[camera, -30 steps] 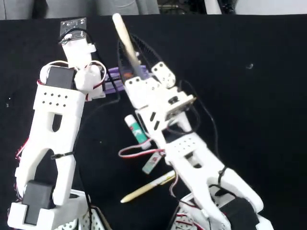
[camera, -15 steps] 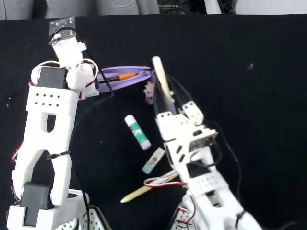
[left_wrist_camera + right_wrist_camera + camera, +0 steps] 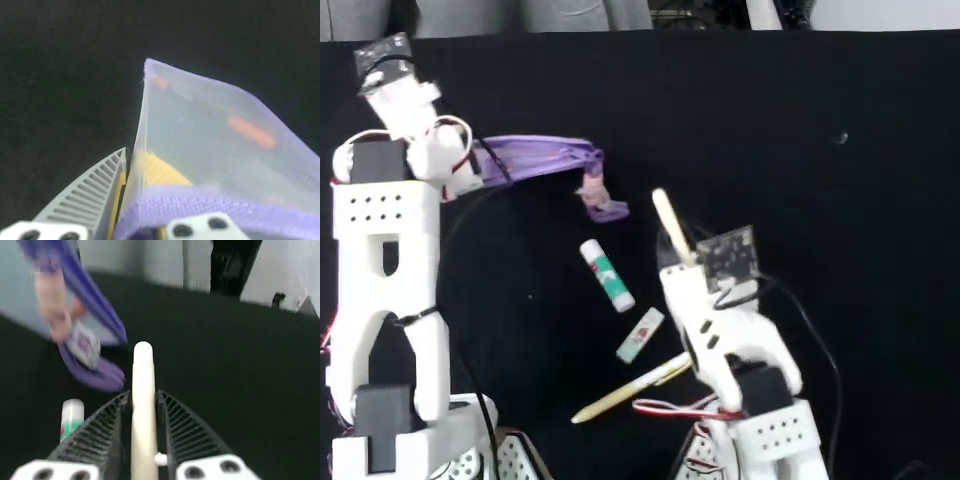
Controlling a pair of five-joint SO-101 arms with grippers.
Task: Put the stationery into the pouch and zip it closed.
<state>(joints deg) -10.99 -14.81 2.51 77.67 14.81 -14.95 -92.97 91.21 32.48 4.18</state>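
Close up, left hand [image 3: 131, 172] tight on pouch [image 3: 200, 150], orange item [image 3: 250, 131] inside; right hand [image 3: 143, 412] tight on cream stick [image 3: 143, 365]

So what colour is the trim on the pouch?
Purple; the pouch trim shows best in the left wrist view.

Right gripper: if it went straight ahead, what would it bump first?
Probably just the bare table; the way looks free. The right gripper, shut on the pen, points past the pouch, which hangs off to one side. Depth is hard to judge.
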